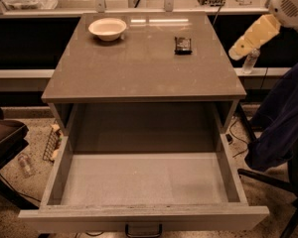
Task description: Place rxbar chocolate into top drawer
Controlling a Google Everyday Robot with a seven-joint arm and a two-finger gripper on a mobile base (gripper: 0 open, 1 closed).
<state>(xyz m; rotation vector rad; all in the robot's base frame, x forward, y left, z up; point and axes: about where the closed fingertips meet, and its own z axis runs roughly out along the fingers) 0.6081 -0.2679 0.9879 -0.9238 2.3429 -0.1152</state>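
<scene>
The rxbar chocolate (183, 44) lies flat on the cabinet top (139, 71), toward the rear right. It is a small rectangular bar in a black wrapper with faint pale markings I cannot read.

The cabinet top is a smooth grey-brown slab with a slight sheen; light reflections show near its rear edge. A white round bowl (108, 28), shallow and matte, stands at the rear left, well apart from the bar.

Below the slab, the top drawer (144, 180) is pulled fully out toward the camera. Its bottom is flat, grey and finely grained. Its sides are thick grey panels, and a dark metal handle (143, 229) is fixed at the centre of the front panel.

The gripper (241, 47) hangs in the air beyond the right edge of the cabinet top, level with the bar and apart from it. It shows as a pale yellow tapered form below a white rounded housing. I cannot tell whether it is apart or together; it touches nothing.

Just beside it stands a clear plastic bottle (249, 61). Dark blue cloth (283, 118) drapes over a chair at the right.
</scene>
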